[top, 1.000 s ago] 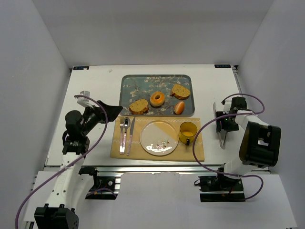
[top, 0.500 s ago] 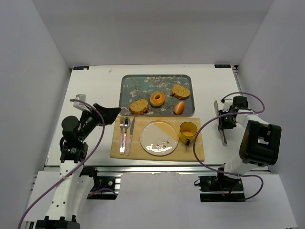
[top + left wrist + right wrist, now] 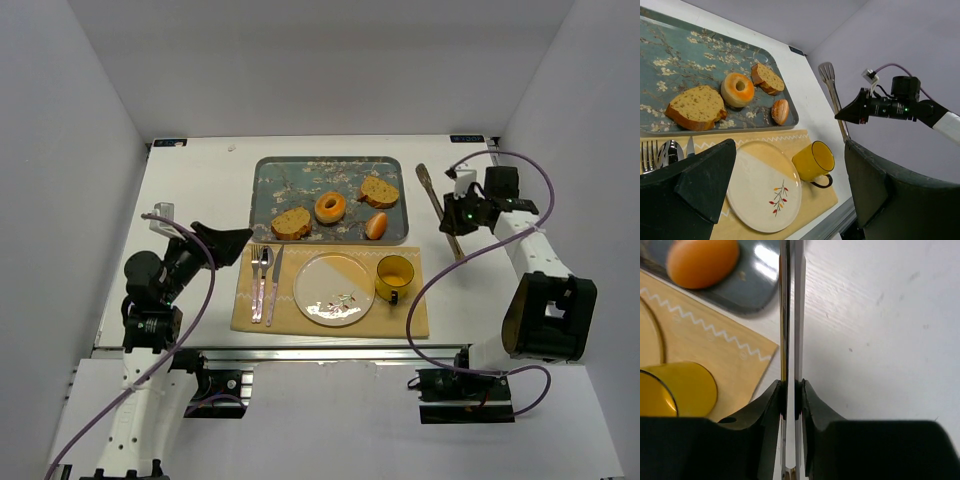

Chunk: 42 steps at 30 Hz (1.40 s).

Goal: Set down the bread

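1. Still on the floral tray [image 3: 300, 175], the bagel [image 3: 331, 207] lies between the nearer bread slice [image 3: 291, 222] and the farther bread slice [image 3: 379, 190]. It has not moved in the last second.
2. It lies flat with the hole facing up. Being round, it has no long axis.
3. The right gripper [image 3: 457, 215], pinching metal tongs [image 3: 437, 203] together, has swung from beside the yellow mug [image 3: 394, 277] to just off the tray's right edge.
4. The left gripper [image 3: 233, 240], fingers spread and empty, has drawn back slightly.
5. Judgement: this is the approach only, and pickup is not yet begun.

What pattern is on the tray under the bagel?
The tray shows white blossom branches on grey-blue; left wrist view best.
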Each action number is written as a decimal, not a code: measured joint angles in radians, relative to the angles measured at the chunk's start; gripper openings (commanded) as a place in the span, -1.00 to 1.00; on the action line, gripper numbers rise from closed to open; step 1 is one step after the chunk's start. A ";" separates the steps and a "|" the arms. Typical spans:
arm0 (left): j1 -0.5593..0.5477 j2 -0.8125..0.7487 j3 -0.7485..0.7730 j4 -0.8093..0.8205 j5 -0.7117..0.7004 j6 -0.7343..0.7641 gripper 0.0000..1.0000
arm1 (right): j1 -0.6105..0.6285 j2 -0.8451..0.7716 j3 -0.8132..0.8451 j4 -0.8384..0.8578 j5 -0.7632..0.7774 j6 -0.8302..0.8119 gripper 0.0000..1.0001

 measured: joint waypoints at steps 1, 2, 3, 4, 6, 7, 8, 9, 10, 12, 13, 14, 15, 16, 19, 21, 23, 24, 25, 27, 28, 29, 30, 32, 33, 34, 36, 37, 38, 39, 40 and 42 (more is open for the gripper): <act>0.000 -0.003 0.000 -0.003 0.000 -0.002 0.96 | 0.019 -0.003 0.015 0.000 -0.003 -0.007 -0.47; 0.000 -0.007 0.002 -0.009 0.000 -0.003 0.96 | 0.039 -0.005 0.027 0.000 -0.005 -0.012 -0.39; 0.000 -0.013 0.003 -0.014 0.000 -0.004 0.96 | 0.063 -0.005 0.039 -0.001 -0.008 -0.016 -0.36; 0.000 -0.018 0.004 -0.020 0.000 -0.006 0.96 | 0.086 -0.004 0.048 -0.002 -0.010 -0.017 -0.33; 0.000 -0.029 0.008 -0.032 0.000 -0.008 0.96 | 0.127 -0.002 0.065 -0.006 -0.015 -0.017 -0.29; 0.000 -0.036 0.012 -0.040 -0.001 -0.009 0.96 | 0.153 0.002 0.079 -0.014 -0.021 -0.017 -0.28; 0.000 -0.043 0.016 -0.049 -0.004 -0.010 0.96 | 0.173 0.006 0.092 -0.021 -0.025 -0.016 -0.25; 0.000 -0.051 0.019 -0.055 -0.005 -0.010 0.96 | 0.194 0.012 0.104 -0.025 -0.029 -0.016 -0.25; 0.000 -0.060 0.021 -0.062 -0.008 -0.010 0.96 | 0.209 0.017 0.114 -0.029 -0.032 -0.016 -0.23; 0.000 -0.075 0.027 -0.076 -0.012 -0.010 0.96 | 0.239 0.026 0.137 -0.036 -0.041 -0.015 -0.19; 0.000 -0.084 0.029 -0.083 -0.014 -0.010 0.96 | 0.249 0.031 0.147 -0.039 -0.047 -0.015 -0.19; 0.000 -0.091 0.030 -0.090 -0.016 -0.010 0.96 | 0.261 0.034 0.158 -0.047 -0.052 -0.015 -0.17; 0.000 -0.100 0.030 -0.097 -0.017 -0.010 0.96 | 0.273 0.037 0.167 -0.054 -0.057 -0.015 -0.17; 0.000 -0.106 0.030 -0.105 -0.019 -0.010 0.96 | 0.283 0.038 0.171 -0.056 -0.059 -0.015 -0.16; 0.000 -0.124 0.030 -0.124 -0.028 -0.010 0.96 | 0.314 0.038 0.172 -0.058 -0.065 -0.013 -0.14; 0.000 -0.133 0.030 -0.131 -0.034 -0.010 0.96 | 0.328 0.042 0.172 -0.060 -0.068 -0.007 -0.14; 0.000 -0.138 0.030 -0.135 -0.037 -0.010 0.96 | 0.335 0.048 0.172 -0.060 -0.075 0.011 -0.14; 0.000 -0.139 0.030 -0.137 -0.037 -0.010 0.96 | 0.336 0.054 0.172 -0.059 -0.080 0.022 -0.14; 0.000 -0.139 0.030 -0.139 -0.038 -0.010 0.96 | 0.336 0.062 0.172 -0.057 -0.084 0.041 -0.14; 0.000 -0.138 0.030 -0.148 -0.039 -0.010 0.96 | 0.336 0.082 0.172 -0.045 -0.088 0.084 -0.10; 0.000 -0.138 0.030 -0.151 -0.039 -0.010 0.96 | 0.336 0.093 0.172 -0.037 -0.089 0.109 -0.09; 0.000 -0.138 0.030 -0.153 -0.039 -0.010 0.96 | 0.336 0.104 0.172 -0.028 -0.089 0.129 -0.07; 0.000 -0.137 0.030 -0.155 -0.039 -0.010 0.96 | 0.336 0.117 0.172 -0.017 -0.089 0.155 -0.07; 0.000 -0.136 0.030 -0.158 -0.040 -0.010 0.96 | 0.336 0.146 0.177 0.002 -0.091 0.205 -0.05; 0.000 -0.136 0.030 -0.158 -0.040 -0.010 0.96 | 0.336 0.163 0.183 0.008 -0.097 0.227 -0.05; 0.000 -0.135 0.031 -0.158 -0.041 -0.010 0.96 | 0.336 0.177 0.190 0.012 -0.101 0.245 -0.05; 0.000 -0.135 0.031 -0.158 -0.042 -0.011 0.96 | 0.336 0.203 0.206 0.022 -0.111 0.282 -0.05; 0.000 -0.135 0.032 -0.159 -0.043 -0.011 0.96 | 0.336 0.212 0.212 0.028 -0.119 0.302 -0.04; 0.000 -0.133 0.034 -0.159 -0.043 -0.011 0.96 | 0.336 0.218 0.219 0.032 -0.126 0.320 -0.05; 0.000 -0.131 0.036 -0.159 -0.043 -0.011 0.96 | 0.335 0.221 0.224 0.038 -0.132 0.335 -0.04; 0.000 -0.129 0.038 -0.159 -0.044 -0.011 0.96 | 0.335 0.222 0.225 0.044 -0.137 0.350 -0.04; 0.000 -0.126 0.043 -0.160 -0.045 -0.011 0.96 | 0.335 0.222 0.227 0.058 -0.152 0.379 -0.05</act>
